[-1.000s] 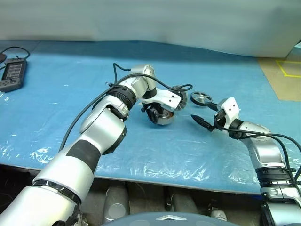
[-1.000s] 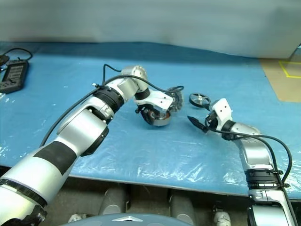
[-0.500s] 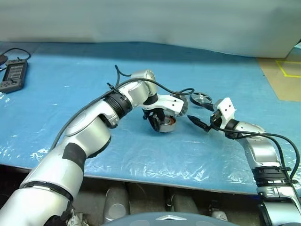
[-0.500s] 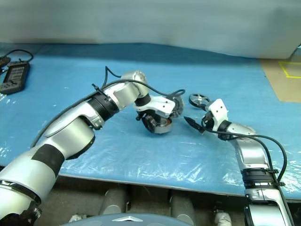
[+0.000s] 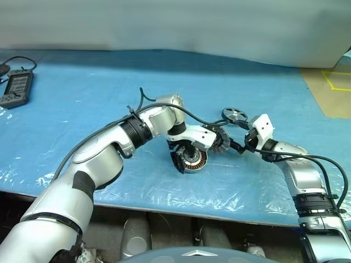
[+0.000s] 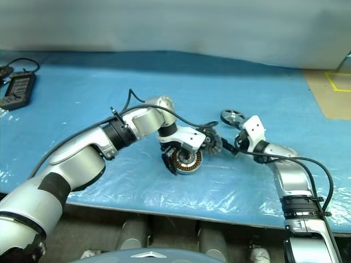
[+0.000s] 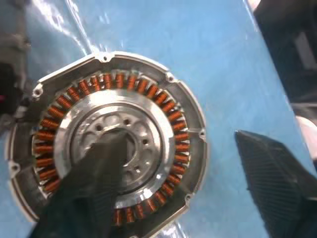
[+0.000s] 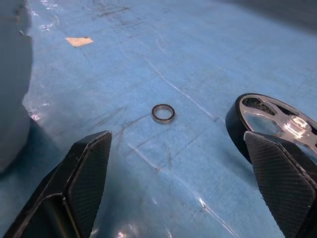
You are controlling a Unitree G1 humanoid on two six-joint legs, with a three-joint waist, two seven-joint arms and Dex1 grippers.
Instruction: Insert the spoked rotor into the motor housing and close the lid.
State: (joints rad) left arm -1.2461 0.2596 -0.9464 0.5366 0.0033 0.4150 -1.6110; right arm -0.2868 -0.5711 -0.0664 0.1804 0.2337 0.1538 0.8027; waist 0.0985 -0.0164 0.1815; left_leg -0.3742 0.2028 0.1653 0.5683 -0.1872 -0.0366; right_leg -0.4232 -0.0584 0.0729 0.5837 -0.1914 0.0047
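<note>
Pulled back toward the bench's near edge, left tool [image 5: 184,160] now stands spread over the motor housing [image 5: 193,160] lying windings-up, with the spoked rotor [image 5: 235,115] just beyond the wide-open right tool [image 5: 237,146].

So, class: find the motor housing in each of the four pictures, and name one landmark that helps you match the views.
Left eye view: housing at centre, under the left pincer.
Right eye view: housing at centre, again under the left pincer.
Left wrist view: housing seen from above, copper windings showing, one finger across it.
Right wrist view: I cannot pick it out.
Shared landmark: the rotor, beside the right pincer in both eye views and the right wrist view.
</note>
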